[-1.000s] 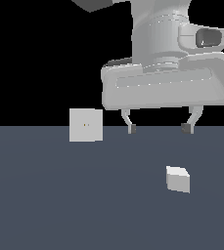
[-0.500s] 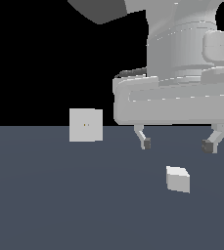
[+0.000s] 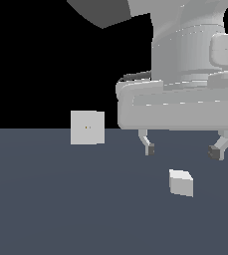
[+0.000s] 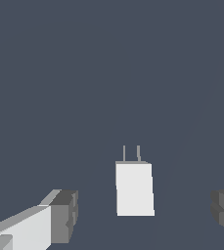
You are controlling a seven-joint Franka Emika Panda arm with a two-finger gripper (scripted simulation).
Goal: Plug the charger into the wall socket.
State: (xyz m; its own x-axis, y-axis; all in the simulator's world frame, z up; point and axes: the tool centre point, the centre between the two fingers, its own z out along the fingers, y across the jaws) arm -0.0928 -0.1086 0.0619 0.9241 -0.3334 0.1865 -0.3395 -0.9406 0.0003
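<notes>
— Where's the charger (image 3: pixel 180 183)?
— Lying flat on the dark bench (image 3: pixel 51 209), toward the exterior view's right. Two thin prongs seen sticking out of one end in the wrist view (image 4: pixel 134 188).
— And the end effector (image 3: pixel 181 150)?
— Up above the charger, not touching. Wide open, holding nothing.
— The wall socket (image 3: pixel 87 127)?
— Standing upright, farther back, to the exterior view's left. Well apart from the charger. Tiny dots in the middle.

Soft, even light, no shadows or glare. Both pictures are sharp but blocky. The background is black.
</notes>
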